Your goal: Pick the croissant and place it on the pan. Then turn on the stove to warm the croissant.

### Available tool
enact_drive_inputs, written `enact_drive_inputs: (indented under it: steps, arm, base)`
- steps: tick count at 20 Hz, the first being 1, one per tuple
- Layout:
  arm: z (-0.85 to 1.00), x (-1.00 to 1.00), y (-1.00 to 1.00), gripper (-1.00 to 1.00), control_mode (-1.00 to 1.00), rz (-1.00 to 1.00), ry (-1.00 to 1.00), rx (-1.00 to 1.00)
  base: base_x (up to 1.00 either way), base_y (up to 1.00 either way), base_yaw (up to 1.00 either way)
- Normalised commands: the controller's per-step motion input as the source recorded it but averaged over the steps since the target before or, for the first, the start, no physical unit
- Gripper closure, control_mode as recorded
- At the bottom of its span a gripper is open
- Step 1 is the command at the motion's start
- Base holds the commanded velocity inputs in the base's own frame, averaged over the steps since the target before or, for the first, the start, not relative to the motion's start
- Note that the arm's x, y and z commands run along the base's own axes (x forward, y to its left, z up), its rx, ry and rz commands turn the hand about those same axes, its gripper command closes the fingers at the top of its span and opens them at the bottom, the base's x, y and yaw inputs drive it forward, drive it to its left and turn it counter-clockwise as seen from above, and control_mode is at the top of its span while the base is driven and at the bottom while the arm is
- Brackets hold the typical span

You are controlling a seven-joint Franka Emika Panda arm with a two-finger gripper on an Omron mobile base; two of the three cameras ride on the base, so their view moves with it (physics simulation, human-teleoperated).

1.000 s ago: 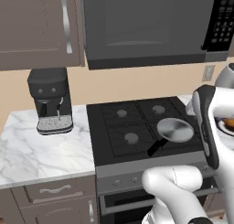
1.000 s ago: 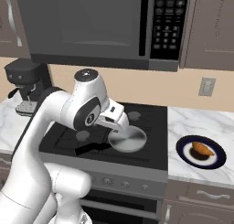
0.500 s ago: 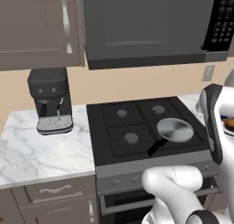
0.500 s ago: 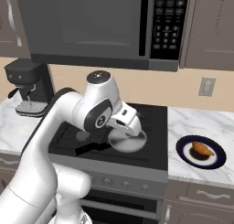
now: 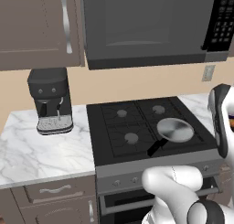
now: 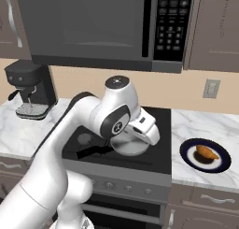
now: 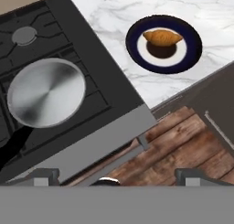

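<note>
- The gripper point(image 7: 117, 175) stands spread wide in the hand view, one dark fingertip point(image 7: 43, 176) at 7 o'clock and the other at 5 o'clock along the bottom; nothing lies between them, and they touch nothing; beneath them show the stove's front edge and a wooden floor point(image 7: 183, 143)
- The croissant point(image 7: 162, 37) lies on a dark-rimmed plate point(image 7: 192, 47) at 1 o'clock in the hand view, toward the upper part of the plate's dark centre; the plate rests on the marble counter point(image 7: 137, 8) just beside the stove's edge; in the right base view the croissant point(image 6: 207, 153) sits on the plate point(image 6: 223, 158) at 4 o'clock, on the counter to the stove's right
- The pan point(image 7: 45, 93) sits on the stove point(image 7: 116, 106) at 9 o'clock in the hand view, shiny and bare inside, its black handle running toward 8 o'clock; in the left base view the pan point(image 5: 175, 129) rests on the front right burner of the stove point(image 5: 114, 127), handle pointing toward the front panel
- The pan and the plate stand well apart, with the stove's edge and a strip of marble between them
- A coffee machine point(image 5: 49, 99) stands on the counter at 9 o'clock in the left base view; a microwave point(image 6: 98, 25) hangs over the stove at 12 o'clock in the right base view
</note>
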Motion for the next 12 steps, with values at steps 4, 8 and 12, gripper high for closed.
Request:
enact_drive_inputs:
  steps: [4,8,12]
  arm:
    - [-0.11,0.0,-0.41,-1.0,-1.0,-0.14,0.0,0.0]
    - [-0.08,0.0,-0.38,-1.0,-1.0,-0.07,0.0,0.0]
    - [-0.06,0.0,-0.31,-1.0,-1.0,0.0,0.01,0.0]
  base:
    - [0.0,0.0,0.0]
    - [0.0,0.0,0.0]
    - [0.0,0.0,0.0]
